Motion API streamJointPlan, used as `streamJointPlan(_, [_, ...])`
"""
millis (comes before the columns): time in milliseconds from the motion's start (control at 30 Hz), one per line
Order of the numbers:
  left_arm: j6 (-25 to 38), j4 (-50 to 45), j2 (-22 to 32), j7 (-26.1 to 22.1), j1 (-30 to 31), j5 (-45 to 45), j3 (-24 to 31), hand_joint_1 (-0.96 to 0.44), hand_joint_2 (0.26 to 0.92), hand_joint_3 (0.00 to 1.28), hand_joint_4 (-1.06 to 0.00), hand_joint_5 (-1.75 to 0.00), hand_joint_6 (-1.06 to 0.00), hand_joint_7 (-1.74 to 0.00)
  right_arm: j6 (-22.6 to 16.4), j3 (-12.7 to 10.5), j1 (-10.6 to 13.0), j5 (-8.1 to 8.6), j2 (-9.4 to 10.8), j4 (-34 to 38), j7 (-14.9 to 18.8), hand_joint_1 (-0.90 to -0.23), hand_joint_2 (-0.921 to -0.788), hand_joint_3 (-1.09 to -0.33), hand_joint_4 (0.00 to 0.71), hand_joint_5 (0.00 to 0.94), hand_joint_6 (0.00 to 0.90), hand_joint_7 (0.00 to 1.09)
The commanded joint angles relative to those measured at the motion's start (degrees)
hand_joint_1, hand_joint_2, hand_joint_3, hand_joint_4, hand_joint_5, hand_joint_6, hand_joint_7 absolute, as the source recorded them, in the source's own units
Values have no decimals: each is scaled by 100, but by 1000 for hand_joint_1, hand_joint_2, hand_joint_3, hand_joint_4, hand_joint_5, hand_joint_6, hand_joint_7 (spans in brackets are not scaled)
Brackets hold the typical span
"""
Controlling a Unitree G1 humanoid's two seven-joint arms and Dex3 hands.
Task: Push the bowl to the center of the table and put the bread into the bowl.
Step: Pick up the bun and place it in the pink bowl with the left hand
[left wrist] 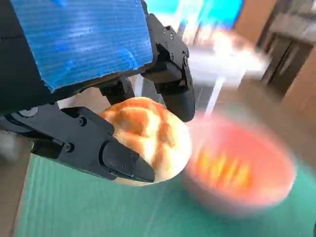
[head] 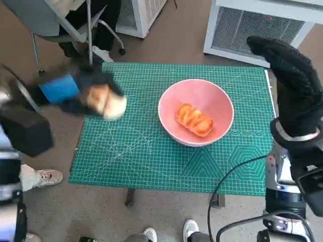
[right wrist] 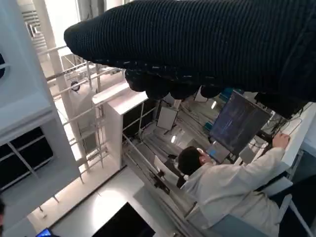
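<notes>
a pink bowl (head: pixel 196 112) is seen on a green cutting mat (head: pixel 151 156) that covers the counter, roughly at the middle of the mat and slightly toward the robot's right. so the pushing step is judged to be done. inside the bowl one orange-brown braided bread (head: pixel 194 120) is already lying, a little below the bowl's middle in the head view.

to the left of the bowl, a round pale bread roll (head: pixel 106 102) is held by the left hand (head: pixel 83 92), above the mat's left part and apart from the bowl's rim. in the left wrist view the roll (left wrist: pixel 148 138) is seen clamped between black fingers (left wrist: pixel 106 150) on opposite sides, a grip that is judged suited to carrying a soft thing without it dropping. the bowl (left wrist: pixel 237 170) is shown blurred just beyond the roll, and the hand is blurred in the head view too, so the roll is taken to be in transit toward the bowl.

the right hand (head: pixel 295 85) is raised at the far right of the bowl, past the mat's edge, with nothing held and the gloved fingers extended close together; it is judged to be kept clear of the left arm's path. in the right wrist view a seated person (right wrist: pixel 232 185) at a desk is shown.
</notes>
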Motion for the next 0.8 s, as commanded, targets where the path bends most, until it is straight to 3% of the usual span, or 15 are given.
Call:
streamJointPlan(33, [-198, 165, -429, 123, -509, 167, -257, 0, 920, 113, -573, -1291, -636, -1162, -49, 16, -37, -54, 8, 156, 10, -602, -921, -727, 290, 0, -1, 661])
streamJointPlan(467, [-787, 1926, -1688, 543, -1893, 1041, -1086, 1, 919, 75, -622, -1101, -692, -1231, -59, 49, -154, -21, 44, 252, 24, -603, -921, -727, 291, 1, -1, 659])
streamJointPlan(633, [-944, 2672, -2008, 960, -2144, 1564, -1416, 1, 920, 93, -610, -1119, -653, -1266, -23, 64, -135, -42, 64, 176, -8, -606, -921, -725, 293, 2, -1, 654])
streamJointPlan(800, [-682, 3331, -2342, 1205, -2290, 1995, -1745, 0, 921, 134, -573, -1144, -600, -1331, -39, 60, -99, -79, 69, 157, -31, -601, -921, -724, 293, 2, -1, 647])
